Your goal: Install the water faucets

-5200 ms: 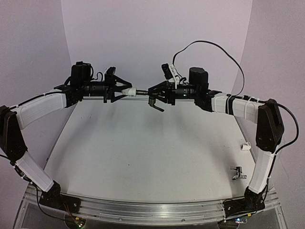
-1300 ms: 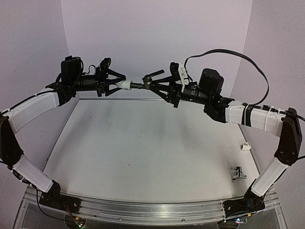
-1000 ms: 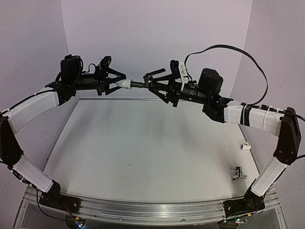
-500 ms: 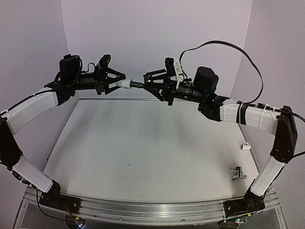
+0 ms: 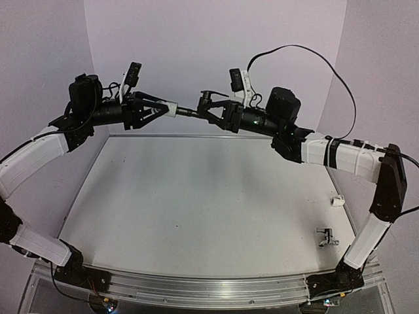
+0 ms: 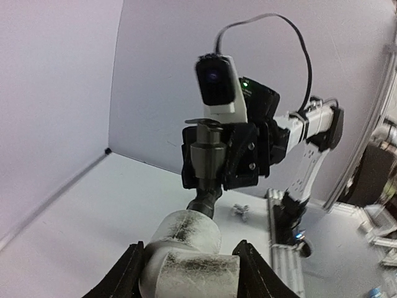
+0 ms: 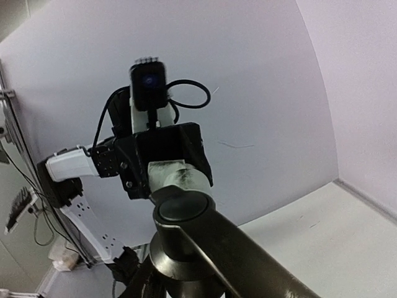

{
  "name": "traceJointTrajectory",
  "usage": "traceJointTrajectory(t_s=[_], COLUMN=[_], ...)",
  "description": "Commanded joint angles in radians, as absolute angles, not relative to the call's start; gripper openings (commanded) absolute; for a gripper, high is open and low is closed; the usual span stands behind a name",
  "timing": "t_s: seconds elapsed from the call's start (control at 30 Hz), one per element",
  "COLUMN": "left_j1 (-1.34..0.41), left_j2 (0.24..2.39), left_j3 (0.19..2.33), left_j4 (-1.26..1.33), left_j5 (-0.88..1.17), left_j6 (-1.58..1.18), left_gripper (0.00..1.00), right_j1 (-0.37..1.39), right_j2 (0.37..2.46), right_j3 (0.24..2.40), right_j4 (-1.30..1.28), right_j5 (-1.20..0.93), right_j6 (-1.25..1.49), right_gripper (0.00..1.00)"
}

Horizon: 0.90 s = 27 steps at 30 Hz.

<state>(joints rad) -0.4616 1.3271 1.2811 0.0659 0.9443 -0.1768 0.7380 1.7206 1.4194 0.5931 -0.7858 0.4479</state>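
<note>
My left gripper [image 5: 167,109] is held high above the far side of the table, shut on a white cylindrical fitting [image 5: 172,109]. My right gripper [image 5: 213,114] faces it and is shut on the dark grey-black faucet [image 5: 204,104]. The faucet's stem meets the end of the fitting. In the left wrist view the fitting [image 6: 186,251] sits between my fingers [image 6: 127,273] with the dark faucet [image 6: 208,162] beyond it. In the right wrist view the dark faucet [image 7: 192,239] fills the foreground, with the fitting [image 7: 177,177] behind it. The shiny silver faucet [image 5: 325,237] lies on the table near the right.
A second small white fitting [image 5: 338,201] lies at the table's right edge, beyond the silver faucet. The silver faucet also shows in the left wrist view [image 6: 240,211]. The right arm's cable [image 5: 308,52] loops above it. Purple walls close the back and sides.
The left arm has drawn back to the left and the right gripper has followed, keeping faucet and fitting joined. The right wrist has rolled, so the faucet's lever now stands upward.
</note>
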Motion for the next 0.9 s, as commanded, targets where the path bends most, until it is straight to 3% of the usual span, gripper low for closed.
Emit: traceJointTrajectory(t_s=[0.0, 0.23, 0.47, 0.53, 0.67, 0.87], left_j1=[-0.527, -0.519, -0.488, -0.481, -0.477, -0.477], left_j2=[1.277, 1.347, 1.419, 1.421, 1.416, 1.409], left_j3=[1.258, 1.264, 1.287, 1.290, 1.311, 1.342], left_j4=[0.131, 0.131, 0.130, 0.130, 0.136, 0.182], left_j5=[1.059, 1.145, 1.212, 1.209, 1.130, 0.916], left_j6=[0.286, 0.535, 0.618, 0.616, 0.521, 0.142], left_gripper=[0.00, 0.00, 0.00, 0.00, 0.00, 0.00], right_j1=[0.716, 0.646, 0.619, 0.605, 0.561, 0.479], right_j2=[1.755, 1.796, 1.767, 1.762, 1.752, 1.729], right_j3=[1.476, 1.495, 1.458, 1.448, 1.417, 1.354], right_j4=[0.612, 0.615, 0.614, 0.612, 0.596, 0.563], right_j5=[-0.753, -0.824, -0.779, -0.773, -0.780, -0.863], right_j6=[0.855, 1.389, 1.554, 1.554, 1.483, 1.191], right_gripper=[0.00, 0.00, 0.00, 0.09, 0.39, 0.72])
